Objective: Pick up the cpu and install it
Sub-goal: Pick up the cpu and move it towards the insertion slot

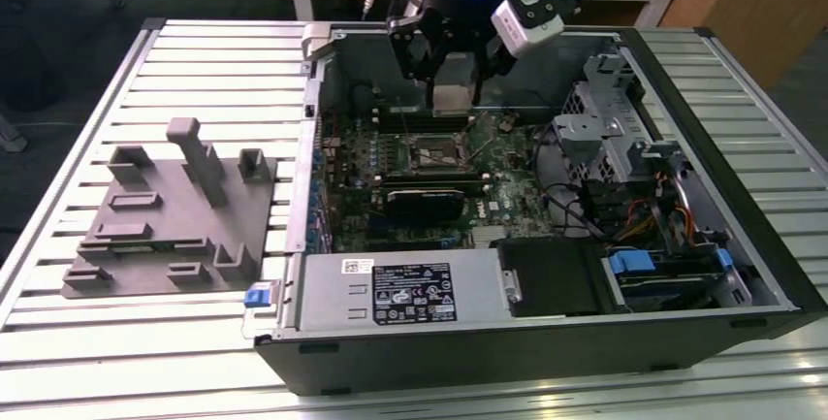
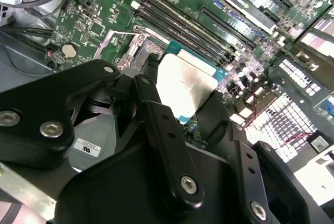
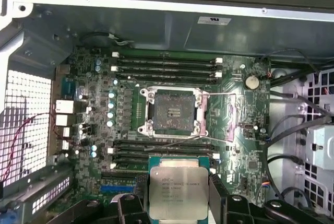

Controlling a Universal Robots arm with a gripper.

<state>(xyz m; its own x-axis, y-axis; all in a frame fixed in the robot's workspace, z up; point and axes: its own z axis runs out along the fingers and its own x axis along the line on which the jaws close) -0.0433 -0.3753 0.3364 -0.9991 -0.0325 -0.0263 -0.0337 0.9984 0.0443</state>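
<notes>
Progress check from our side, going across from the exterior view's left. The gray fixture tray [image 1: 162, 221] sits on the slatted table [image 1: 78, 342], well apart from the jaws and outside the open computer case [image 1: 518, 352], with no part of the arm near it. Further along, the gripper [image 1: 453, 76] hangs inside the case over the motherboard [image 1: 375, 173]. The jaws are pinching the cpu [image 3: 178, 192] by two opposite edges, one finger [image 3: 129, 209] on each side, and its shiny metal top faces the first wrist view. So we'd call the pick-up half of the job done, since the chip is off the tray, in the grip and clear of the board. The install half isn't done. In the first wrist view the socket [image 3: 172, 110] lies out ahead of the jaws, with a bank of memory slots [image 3: 164, 155] between it and the chip. Its retaining frame looks swung aside and its dark contact field is bare, so we read it as open and empty. The cpu is near the socket but not over it, and nothing is touching. We can't tell from these shots whether the chip's corners line up with the socket's keying. Past the jaws, toward the exterior view's right, there's the metal drive cage [image 1: 621, 148] and a tangle of cables [image 1: 641, 221], both off to the side of where the chip hangs. What's left, as far as we can judge, is getting the chip seated in the socket and letting go of it.
</notes>
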